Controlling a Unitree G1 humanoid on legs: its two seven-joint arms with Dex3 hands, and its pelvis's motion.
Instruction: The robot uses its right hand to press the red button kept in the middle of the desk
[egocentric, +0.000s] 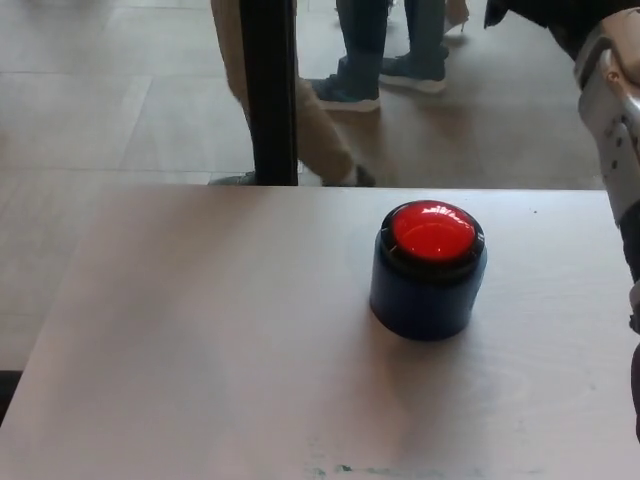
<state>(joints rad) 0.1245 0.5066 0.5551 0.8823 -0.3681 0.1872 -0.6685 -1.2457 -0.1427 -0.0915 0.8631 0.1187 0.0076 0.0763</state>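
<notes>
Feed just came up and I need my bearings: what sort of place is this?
Likely a public hall or demo area: a pale desk holding a red button, a tiled floor, and people's legs walking past.

Round red push button in a dark blue cylindrical base (428, 268) on the pale wooden desk (200, 350), right of centre; black upright post (270, 90) beyond the far edge; silver-grey robot forearm (612, 120) at far right.

The red button (432, 231) had a glossy, smooth plastic dome catching small white highlights, set in a dark blue base (425, 298) of smooth plastic with a duller sheen. The desk (200, 340) presented a pale, matt wood-grain surface, faintly streaked. The robot's forearm (612, 120) showed a grey, smooth, semi-matt casing.
</notes>
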